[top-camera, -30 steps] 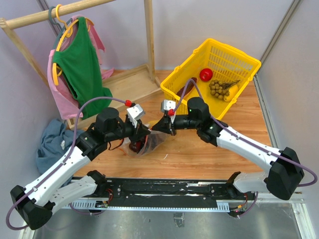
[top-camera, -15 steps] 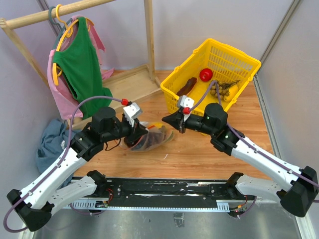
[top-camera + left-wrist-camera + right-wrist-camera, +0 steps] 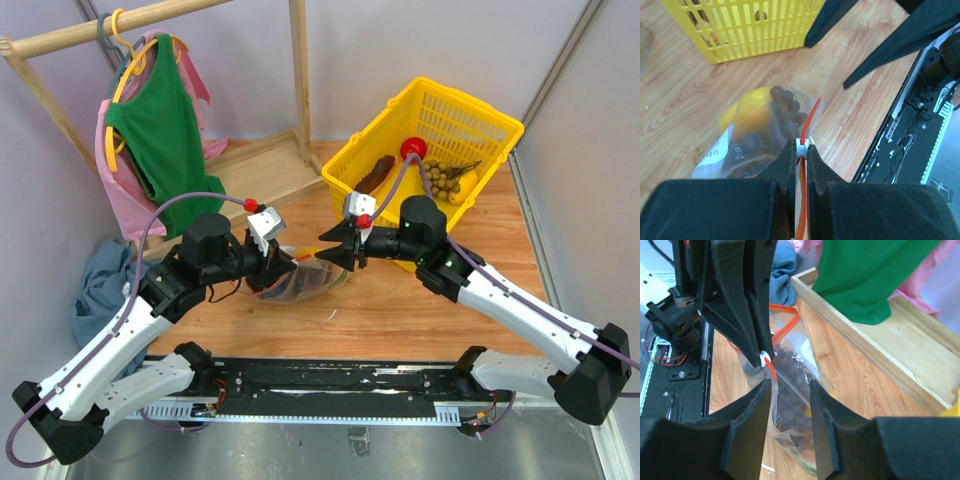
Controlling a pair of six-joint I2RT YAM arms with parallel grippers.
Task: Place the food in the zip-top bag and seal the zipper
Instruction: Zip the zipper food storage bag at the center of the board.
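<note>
While the left gripper (image 3: 800,150) pinches the zipper (image 3: 813,112) of the filled zip-top bag (image 3: 742,145) lying mid-way across the table (image 3: 400,310) before the yellow basket (image 3: 740,30), the right gripper (image 3: 789,386) hangs part-open at the bag's mouth, so sealing likely needs it to clamp the strip.

glossy clear plastic zip-top bag (image 3: 752,132), smooth wood table (image 3: 700,95), plastic basket (image 3: 740,25)

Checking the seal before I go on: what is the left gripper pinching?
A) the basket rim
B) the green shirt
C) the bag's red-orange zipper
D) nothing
C: the left wrist view shows the left gripper closed on the zipper at the mouth of the zip-top bag.
</note>
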